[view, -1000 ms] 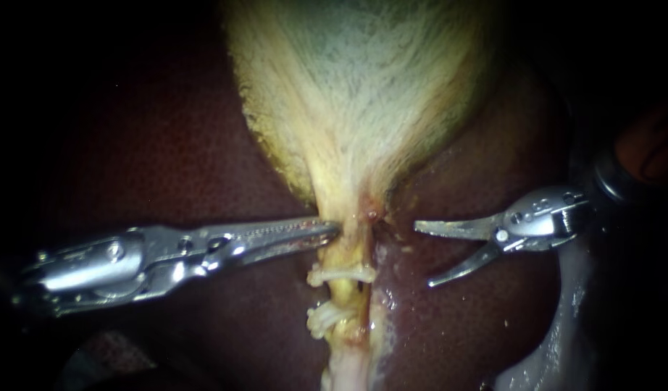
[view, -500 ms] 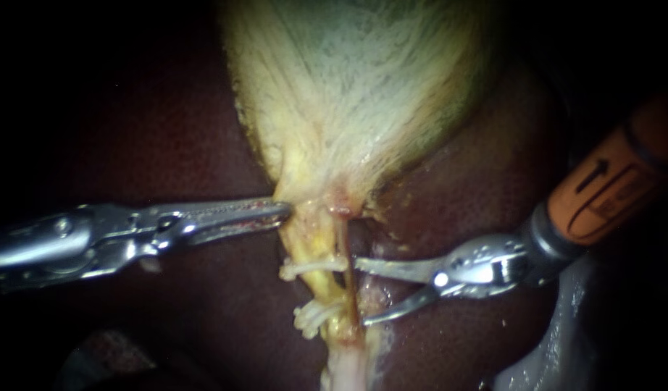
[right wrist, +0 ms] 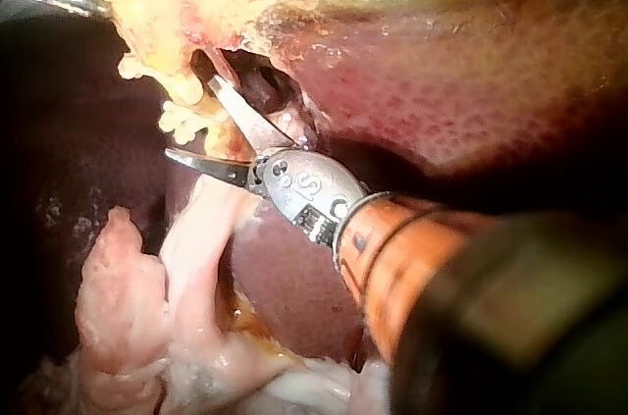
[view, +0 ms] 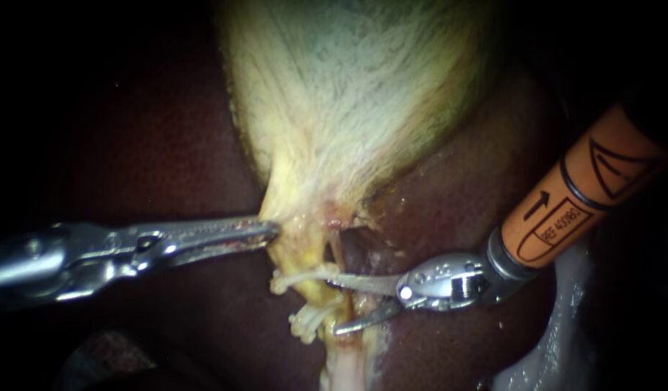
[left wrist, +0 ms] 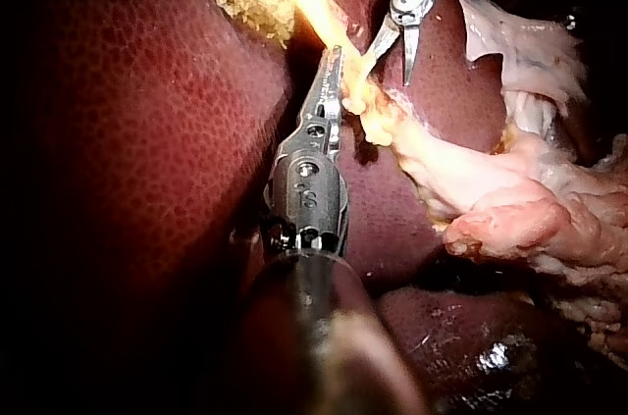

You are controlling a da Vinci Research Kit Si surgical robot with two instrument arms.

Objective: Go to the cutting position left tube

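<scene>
The pale gallbladder narrows to a yellow tube that carries two white clips. A thinner reddish tube runs just right of it, across a dark gap. My left instrument is shut on the gallbladder's neck and holds it to the left. My right instrument, curved blades on an orange shaft, stands open, one blade at the upper clip and one below the lower. In the right wrist view its blades flank the clipped stretch. The left wrist view shows the left instrument and the right instrument.
Dark red liver lies on both sides of the tubes. Whitish loose tissue sits at the lower right, under the right shaft, and shows as pink folds in the right wrist view.
My right instrument has come in leftward and down, from clear of the tissue to the clipped tube, blades still open. The left instrument has drawn the gallbladder's neck to the left.
</scene>
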